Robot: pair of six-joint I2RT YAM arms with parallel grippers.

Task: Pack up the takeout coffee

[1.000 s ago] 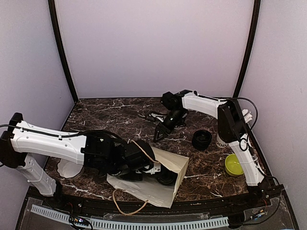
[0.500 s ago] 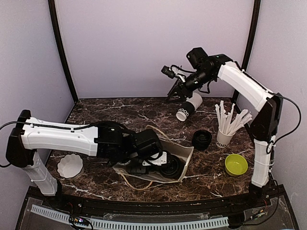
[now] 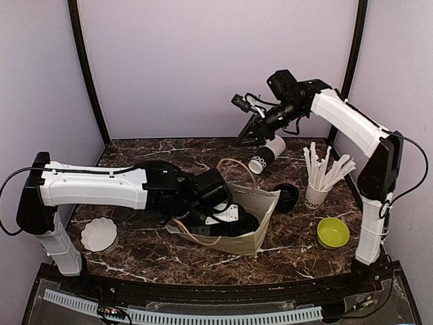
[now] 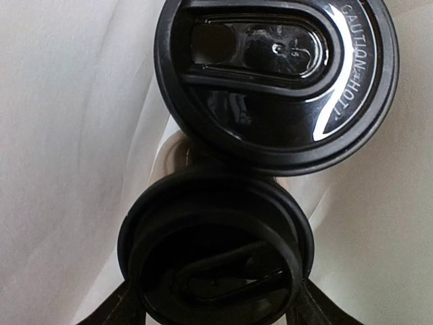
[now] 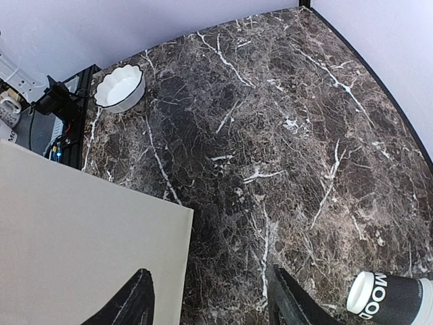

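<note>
Dark marbled tabletop (image 3: pixel 155 159) carries everything. Left arm (image 3: pixel 95 189) lies low across it toward the centre, wrist sunk into the mouth of the bag. Right arm (image 3: pixel 352 125) is raised high at back right, and the right claw (image 3: pixel 245 137) hangs in the air pointing down and left. The wrist view shows its fingers spread with only tabletop between them: released, holding nothing. Beige paper bag (image 3: pixel 257 227) stands open at centre front. Sticks cup (image 3: pixel 314 195) is upright at right, white sticks fanned out of it. Green bowl (image 3: pixel 333 232) sits near it, toward the front. White scalloped bowl (image 3: pixel 99 233) is at front left, well apart from the bag. One takeout cup (image 3: pixel 266 154) lies on its side near the back of the tabletop, below the right claw and apart from it, black band end toward the bag. Inside the bag, by the left wrist view, the left claw (image 4: pixel 213 308) is clenched on a lidded cup (image 4: pixel 216 247), a finger against each side at the frame's bottom edge. A second lidded cup (image 4: pixel 277 81) sits just beyond it, the two lids overlapping in view, this one lettered CAUTION HOT. Black lid (image 3: pixel 289 195) sits just beside the bag's right corner; cannot tell what is under it.
</note>
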